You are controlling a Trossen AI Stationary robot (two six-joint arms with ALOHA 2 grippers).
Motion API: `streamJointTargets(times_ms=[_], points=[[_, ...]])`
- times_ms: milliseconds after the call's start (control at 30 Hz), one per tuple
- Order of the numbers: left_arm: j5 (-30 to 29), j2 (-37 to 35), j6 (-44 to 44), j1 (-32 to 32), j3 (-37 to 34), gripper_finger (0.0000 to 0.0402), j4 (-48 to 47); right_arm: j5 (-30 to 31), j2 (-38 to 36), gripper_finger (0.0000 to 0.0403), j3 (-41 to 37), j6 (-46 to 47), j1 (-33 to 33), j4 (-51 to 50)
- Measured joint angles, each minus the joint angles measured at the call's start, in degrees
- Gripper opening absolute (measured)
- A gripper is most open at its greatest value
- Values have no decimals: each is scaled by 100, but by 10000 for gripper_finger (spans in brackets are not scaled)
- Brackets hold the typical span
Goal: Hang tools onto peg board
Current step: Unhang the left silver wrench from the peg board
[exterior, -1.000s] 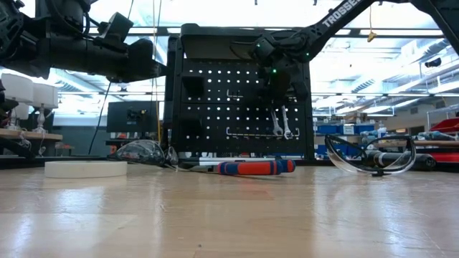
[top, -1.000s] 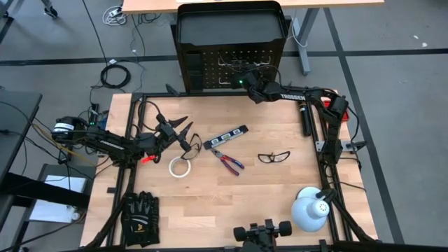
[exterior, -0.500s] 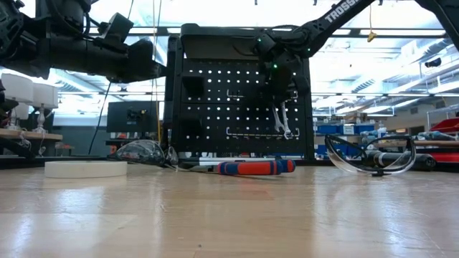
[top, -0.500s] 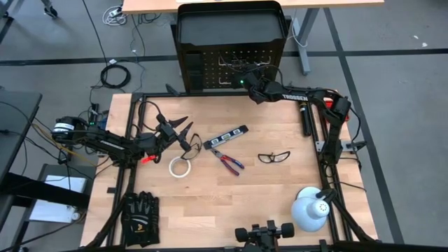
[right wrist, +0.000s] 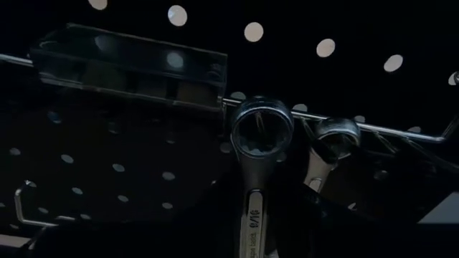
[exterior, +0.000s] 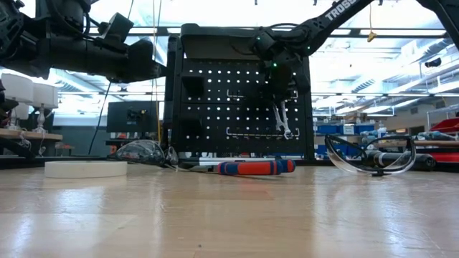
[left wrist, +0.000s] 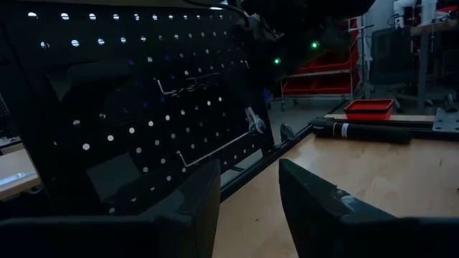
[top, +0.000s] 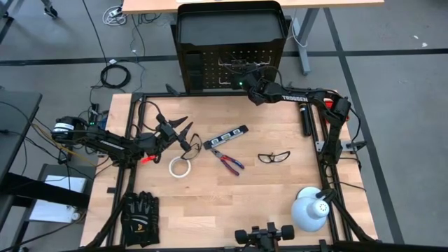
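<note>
Right gripper [top: 246, 82] is up against the upright black perforated-metal peg board [top: 203, 70], at hook height. In the right wrist view the ring end of a silver steel wrench [right wrist: 261, 136] sits at a pale wire hook, with a second silver wrench [right wrist: 331, 143] just beside it. Whether the right fingers are apart or clamped on the wrench cannot be told from any view.

Left gripper [top: 175, 131] hangs over the wooden table's [top: 280, 189] left half, jaws apart and empty, high up and behind the white tape roll [top: 181, 166].

Not yet hung, all lying on the table: the tape roll, the red-handled pliers [top: 227, 160], the dark slim level bar [top: 225, 136] and the black-framed glasses [top: 274, 157].

Risks, as judged:
- The ring may not be fully over the hook; letting go then would drop the wrench behind the table's far edge.
- A sideways pull-out could catch the neighbouring wrench and knock it off.

Room: tight at the board, with hooks and both wrenches crowded together. A straight retreat toward the table centre looks open. The glasses lie well apart from the other tools, with free wood around them; pliers and level lie near each other, so fingers have less room there.
</note>
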Motion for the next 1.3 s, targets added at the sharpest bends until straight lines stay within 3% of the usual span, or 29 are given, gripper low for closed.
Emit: streamJointTargets(times_ms=[1300], points=[[-2, 0, 0, 0, 0, 144, 6, 366, -70, 67, 2, 157, 313, -526]])
